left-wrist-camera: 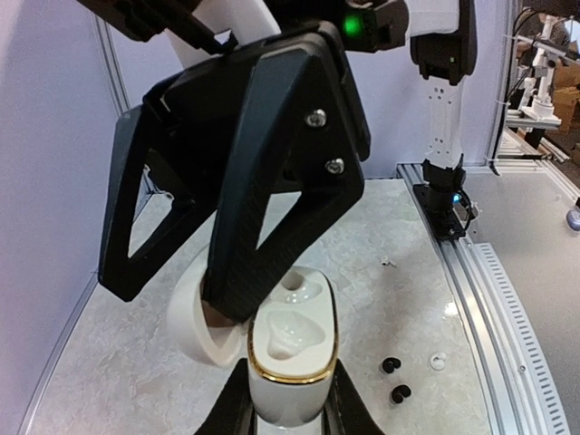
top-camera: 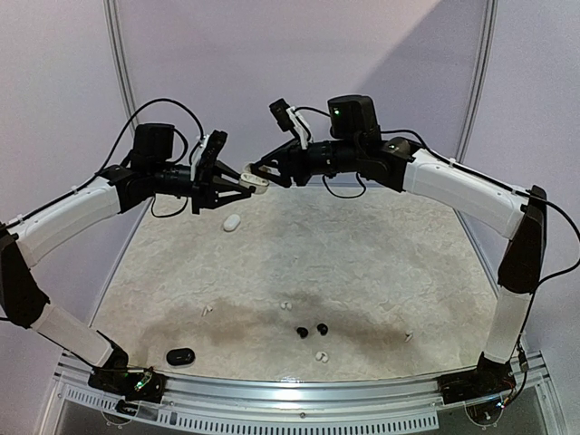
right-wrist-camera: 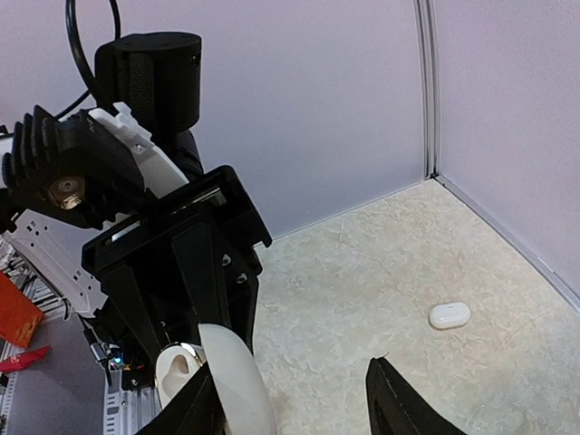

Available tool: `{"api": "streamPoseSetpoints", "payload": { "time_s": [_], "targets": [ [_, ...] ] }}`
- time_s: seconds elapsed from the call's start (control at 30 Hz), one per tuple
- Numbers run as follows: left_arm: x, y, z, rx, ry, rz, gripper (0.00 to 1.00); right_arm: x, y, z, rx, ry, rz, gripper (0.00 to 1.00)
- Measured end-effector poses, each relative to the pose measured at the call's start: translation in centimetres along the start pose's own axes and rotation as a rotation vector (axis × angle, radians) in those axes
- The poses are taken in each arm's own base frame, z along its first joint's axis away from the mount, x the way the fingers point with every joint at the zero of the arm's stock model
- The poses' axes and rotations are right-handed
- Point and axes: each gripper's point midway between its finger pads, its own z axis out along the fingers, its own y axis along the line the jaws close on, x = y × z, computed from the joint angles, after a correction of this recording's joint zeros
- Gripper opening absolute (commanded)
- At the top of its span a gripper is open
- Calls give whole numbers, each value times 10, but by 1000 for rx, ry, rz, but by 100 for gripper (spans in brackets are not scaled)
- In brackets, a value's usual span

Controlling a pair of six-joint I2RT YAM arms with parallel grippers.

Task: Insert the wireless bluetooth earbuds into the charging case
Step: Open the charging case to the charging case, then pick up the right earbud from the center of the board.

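Earbuds [top-camera: 302, 333] lie near the tabletop's [top-camera: 381, 263] near edge, well apart from both grippers. Left gripper [left-wrist-camera: 290, 412] clamps the open charging case [left-wrist-camera: 292, 349] aloft by the far edge; right gripper [right-wrist-camera: 290, 399], spread wide and empty, is right at it.

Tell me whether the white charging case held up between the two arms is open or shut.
Open. The charging case shows its gold-rimmed wells, and its lid hangs swung aside.

This was a robotics lab cell. Plain panel walls [top-camera: 299, 54] enclosed the counter's [top-camera: 381, 263] far edge and sides, an aluminium rail [top-camera: 299, 391] lined its near edge, and other equipment [left-wrist-camera: 544, 82] stood beyond.
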Motion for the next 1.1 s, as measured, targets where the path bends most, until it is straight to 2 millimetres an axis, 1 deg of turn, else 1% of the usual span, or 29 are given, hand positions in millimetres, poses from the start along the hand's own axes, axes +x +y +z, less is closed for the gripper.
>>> {"api": "streamPoseSetpoints", "payload": {
  "time_s": [0.13, 0.23, 0.3, 0.43, 0.47, 0.53, 0.57, 0.6, 0.67, 0.7, 0.73, 0.77, 0.8, 0.87, 0.9, 0.93, 0.97, 1.0, 1.03, 1.07, 1.1],
  "targets": [
    [-3, 2, 0, -3, -15, -67, 0, -5, -2, -2, -2, -3, 26, 68],
    [-3, 5, 2, -14, -37, -142, 0, -8, -5, -3, -7, 1, 53, 74],
    [4, 7, 5, -18, -44, -201, 0, -13, -5, -3, -8, 0, 67, 76],
    [25, 13, 12, -34, -36, -314, 0, -27, -8, -9, 2, -22, 104, 76],
    [30, 15, 13, -39, -31, -339, 0, -31, -11, -12, 11, -31, 120, 75],
    [36, 17, 15, -46, -28, -365, 0, -37, -22, -17, 50, -47, 164, 68],
    [38, 18, 15, -53, -27, -375, 0, -38, -33, -22, 89, -48, 209, 65],
    [39, 19, 15, -60, -29, -377, 0, -36, -48, -29, 148, -44, 261, 61],
    [42, 21, 15, -80, -36, -372, 0, -24, -85, -51, 305, -14, 385, 59],
    [44, 22, 16, -89, -40, -370, 0, -13, -105, -65, 402, 6, 448, 59],
    [47, 23, 16, -98, -44, -368, 0, 10, -128, -88, 543, 60, 540, 60],
    [51, 23, 16, -106, -46, -367, 0, 28, -140, -103, 632, 108, 594, 61],
    [54, 23, 16, -113, -47, -365, 0, 54, -153, -122, 739, 174, 657, 61],
    [64, 22, 17, -125, -46, -373, 0, 116, -165, -155, 919, 335, 765, 61],
    [68, 22, 17, -129, -46, -378, 0, 149, -166, -166, 987, 425, 807, 62],
    [71, 21, 17, -133, -45, -382, 0, 184, -162, -177, 1043, 524, 844, 62],
    [72, 21, 18, -136, -46, -383, 0, 213, -156, -185, 1081, 609, 874, 62],
    [72, 20, 17, -141, -49, -378, 0, 249, -146, -197, 1126, 719, 906, 62],
    [71, 18, 17, -143, -53, -373, 0, 281, -133, -210, 1166, 823, 933, 63],
    [70, 15, 17, -143, -57, -366, 0, 308, -121, -224, 1201, 916, 959, 63],
    [69, 12, 16, -142, -60, -358, 0, 330, -107, -239, 1232, 996, 982, 63]
  ]
}}
